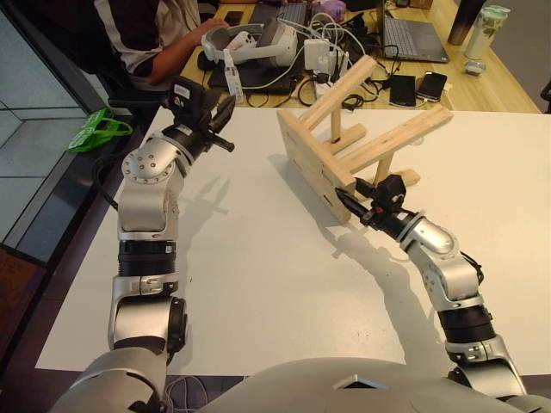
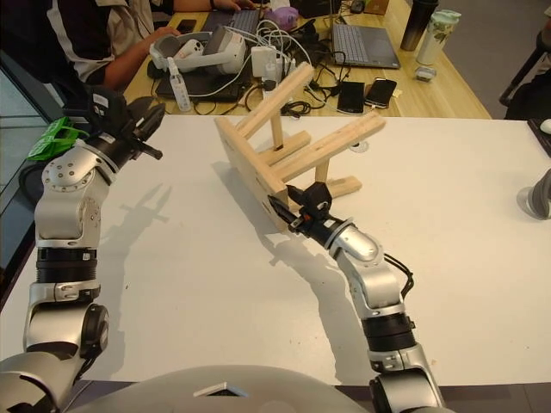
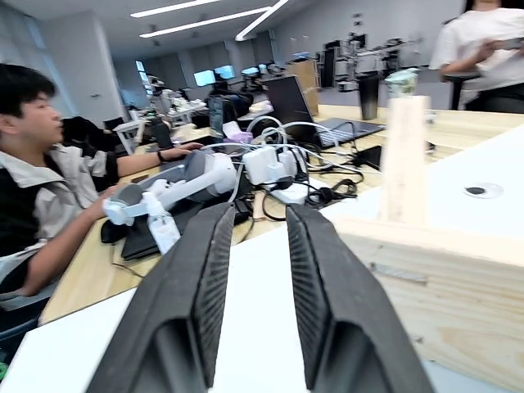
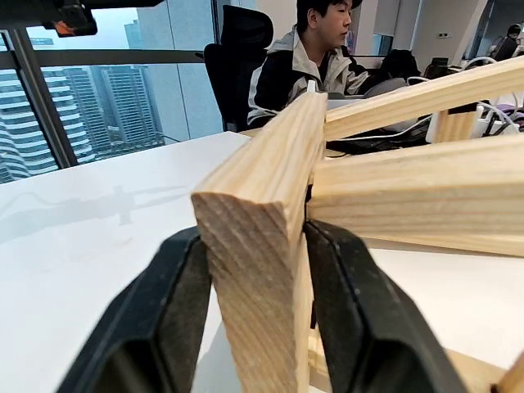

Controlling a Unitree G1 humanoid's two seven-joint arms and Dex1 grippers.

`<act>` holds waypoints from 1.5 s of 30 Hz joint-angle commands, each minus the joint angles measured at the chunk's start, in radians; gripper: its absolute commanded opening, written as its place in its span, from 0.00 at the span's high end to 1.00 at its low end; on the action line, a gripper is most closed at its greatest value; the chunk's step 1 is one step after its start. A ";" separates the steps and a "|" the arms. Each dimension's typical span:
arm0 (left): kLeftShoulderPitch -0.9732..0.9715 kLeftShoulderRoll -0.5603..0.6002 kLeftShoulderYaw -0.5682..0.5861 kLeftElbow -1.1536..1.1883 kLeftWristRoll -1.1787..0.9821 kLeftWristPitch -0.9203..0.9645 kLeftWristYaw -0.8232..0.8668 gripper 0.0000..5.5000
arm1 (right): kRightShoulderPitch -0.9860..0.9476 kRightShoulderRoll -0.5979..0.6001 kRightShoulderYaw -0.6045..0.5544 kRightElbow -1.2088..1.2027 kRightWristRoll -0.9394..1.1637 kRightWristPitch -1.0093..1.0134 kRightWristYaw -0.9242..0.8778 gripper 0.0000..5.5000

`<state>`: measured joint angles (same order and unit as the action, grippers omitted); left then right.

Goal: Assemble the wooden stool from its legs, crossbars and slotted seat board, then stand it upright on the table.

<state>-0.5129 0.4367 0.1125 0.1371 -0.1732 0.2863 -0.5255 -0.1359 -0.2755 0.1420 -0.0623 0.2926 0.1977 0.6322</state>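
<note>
The wooden stool (image 1: 370,142) lies on its side on the white table (image 1: 258,275), assembled. Its seat board (image 1: 312,165) stands on edge, and the legs (image 1: 411,131) and crossbars point toward the back right. My right gripper (image 1: 349,200) is at the board's near lower corner, shut on the board's edge; in the right wrist view the seat board (image 4: 262,237) sits between both black fingers (image 4: 155,311). My left gripper (image 1: 228,125) is raised over the table's back left corner, well apart from the stool, open and holding nothing. In the left wrist view the stool (image 3: 442,286) lies beyond the left gripper (image 3: 260,209).
Behind the table stands a wooden desk (image 1: 482,77) crowded with a headset (image 1: 250,43), cables, phones, a laptop (image 1: 413,39) and a bottle (image 1: 482,30); a person sits at it. A green item (image 1: 99,129) lies off the table's left edge. A grey object (image 2: 541,194) stands at the far right.
</note>
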 commanded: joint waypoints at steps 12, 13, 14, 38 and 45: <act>0.167 0.281 0.007 -0.040 -0.222 0.047 -0.575 0.75 | -0.198 -0.346 -0.197 0.189 0.325 0.335 0.560 0.75; 0.171 0.278 -0.002 -0.051 -0.228 0.057 -0.583 0.74 | -0.218 -0.358 -0.201 0.196 0.353 0.386 0.586 0.75; 0.171 0.276 -0.010 -0.061 -0.232 0.072 -0.584 0.70 | -0.236 -0.362 -0.208 0.201 0.380 0.430 0.599 0.75; -0.007 -0.077 0.435 -0.480 -0.974 0.290 0.383 0.62 | -0.746 -0.105 -0.709 0.568 0.801 1.029 -0.436 0.77; 0.007 -0.150 0.364 -0.473 -0.992 0.297 0.494 0.62 | -0.716 -0.015 -0.698 0.730 0.684 0.871 -0.761 0.76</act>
<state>-0.5061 0.3034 0.4995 -0.3413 -1.1424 0.5667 -0.0712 -0.9176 -0.3139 -0.6127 0.6087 1.1430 1.0750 0.0584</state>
